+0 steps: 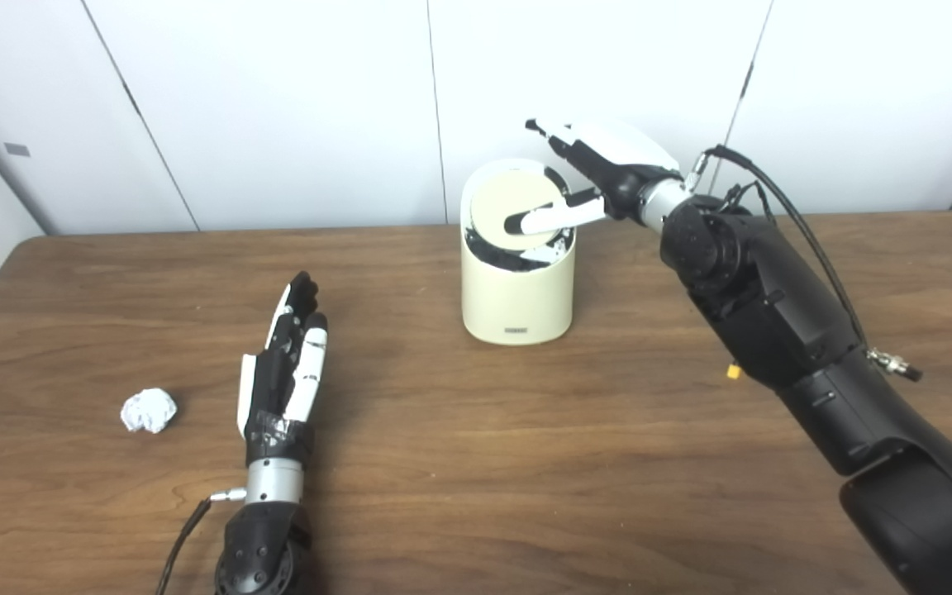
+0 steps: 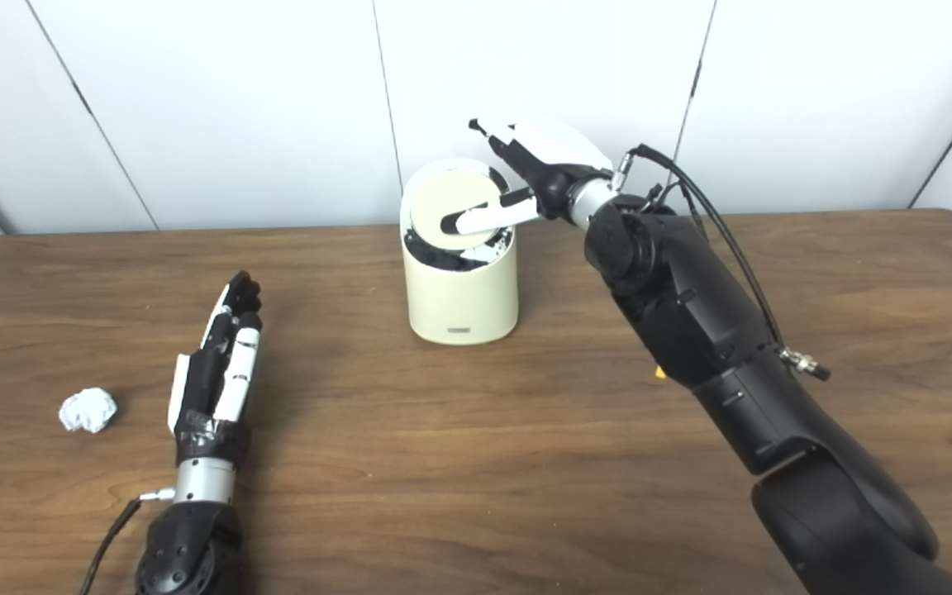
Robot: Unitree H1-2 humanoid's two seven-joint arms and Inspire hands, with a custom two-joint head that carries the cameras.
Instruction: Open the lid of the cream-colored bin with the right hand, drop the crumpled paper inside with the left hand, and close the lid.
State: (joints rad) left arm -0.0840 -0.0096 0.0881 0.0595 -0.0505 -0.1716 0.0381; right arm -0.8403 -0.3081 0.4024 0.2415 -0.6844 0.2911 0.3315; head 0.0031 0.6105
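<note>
The cream-colored bin (image 1: pixel 517 289) stands upright at the back middle of the wooden table. Its round lid (image 1: pixel 499 201) is shut, with a glossy dark rim showing around it. My right hand (image 1: pixel 600 169) is at the bin's top right: the thumb lies across the lid's face and the fingers are open in the air above the bin. The crumpled white paper (image 1: pixel 149 411) lies on the table at the front left. My left hand (image 1: pixel 286 364) hovers open just right of the paper, apart from it, fingers pointing toward the wall.
A white panelled wall (image 1: pixel 278 107) runs close behind the bin. A small yellow piece (image 1: pixel 732 373) lies on the table (image 1: pixel 476 463) under my right forearm. A cable hangs from the left wrist at the front edge.
</note>
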